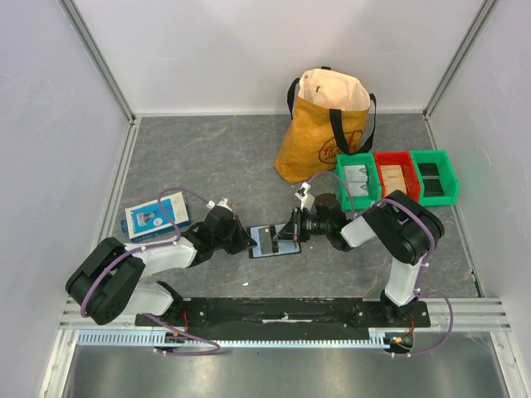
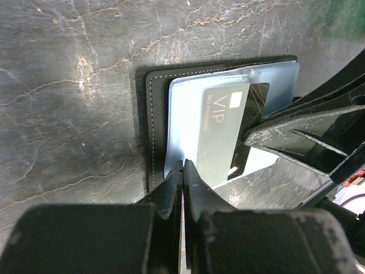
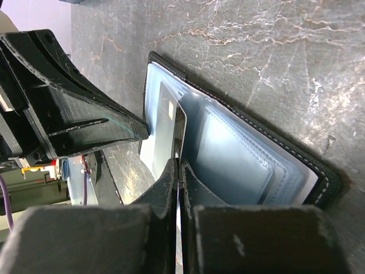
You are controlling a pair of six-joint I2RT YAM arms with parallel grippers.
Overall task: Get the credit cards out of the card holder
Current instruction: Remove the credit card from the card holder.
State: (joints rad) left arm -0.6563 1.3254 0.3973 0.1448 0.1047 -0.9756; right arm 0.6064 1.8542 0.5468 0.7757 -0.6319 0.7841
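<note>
At the middle of the table, the card holder lies open with no card fully out yet. The right gripper pinches a dark card that tilts up from its sleeve. The left gripper is closed tight at the holder's edge.

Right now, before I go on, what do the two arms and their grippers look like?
The left arm and right arm have white links between bulky black joints. Purple cables loop along them, and both stand on a black base plate. The left gripper and right gripper are matte black, with tapering, ridged fingers.
</note>
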